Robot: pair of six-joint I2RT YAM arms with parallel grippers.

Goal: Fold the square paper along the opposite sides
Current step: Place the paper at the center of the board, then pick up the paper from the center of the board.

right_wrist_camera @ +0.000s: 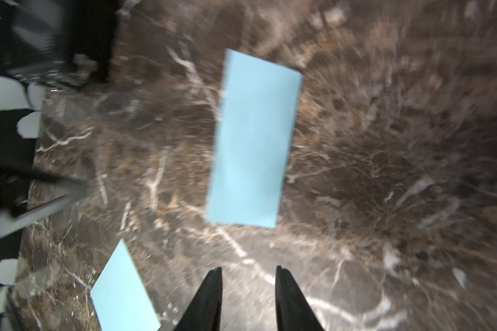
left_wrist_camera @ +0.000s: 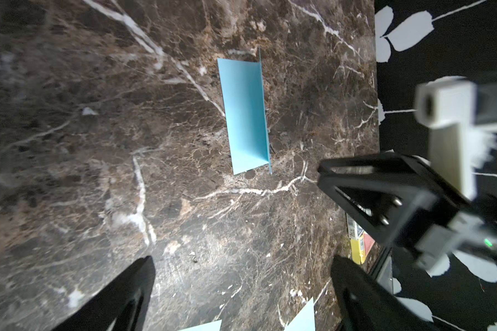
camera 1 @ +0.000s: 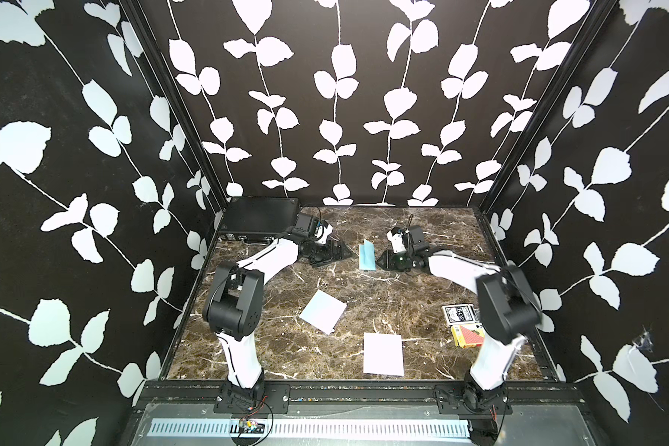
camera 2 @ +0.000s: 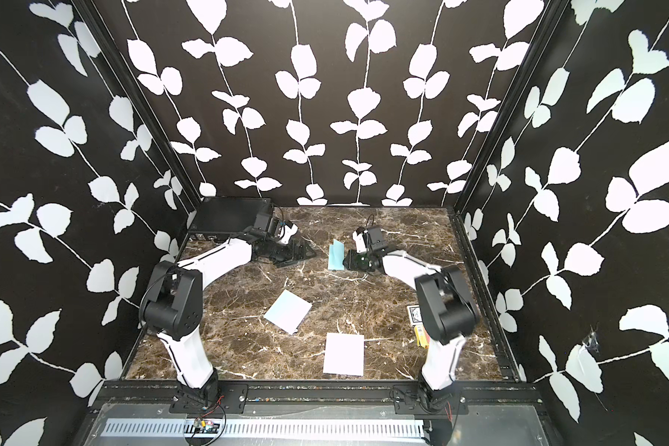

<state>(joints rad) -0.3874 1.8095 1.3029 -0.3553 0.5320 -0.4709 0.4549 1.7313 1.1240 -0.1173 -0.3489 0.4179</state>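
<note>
Overall, a brown marbled counter (camera 1: 402, 301) with white veins is seen boxed in on three sides by black walls (camera 1: 325, 116) printed with white leaves on thin stems, and a black rail (camera 1: 364, 390) is run along its near edge. The folded blue paper (camera 1: 367, 255) is found on the far half of the counter, near the middle, between the two tools. Most of it is laid flat as a narrow rectangle, while one flap is shown standing up along a long edge in the left wrist view (left_wrist_camera: 246, 114). The left tool (camera 1: 342, 255) is held low, near the paper but apart from it, with its fingers (left_wrist_camera: 138, 289) spread wide and nothing between them. The right tool (camera 1: 382, 259) is kept just beside the paper's other long edge. In the right wrist view, which is blurred, its fingers (right_wrist_camera: 210, 292) are parted by a narrow gap and nothing is gripped, the paper (right_wrist_camera: 256, 137) being clear of the tips. A tilted pale sheet (camera 1: 323, 312) and a squared pale sheet (camera 1: 383, 354) are laid flat on the near half. Two card packs (camera 1: 462, 324) are placed by the right arm, and a black case (camera 1: 261, 220) is set in the far left corner.
</note>
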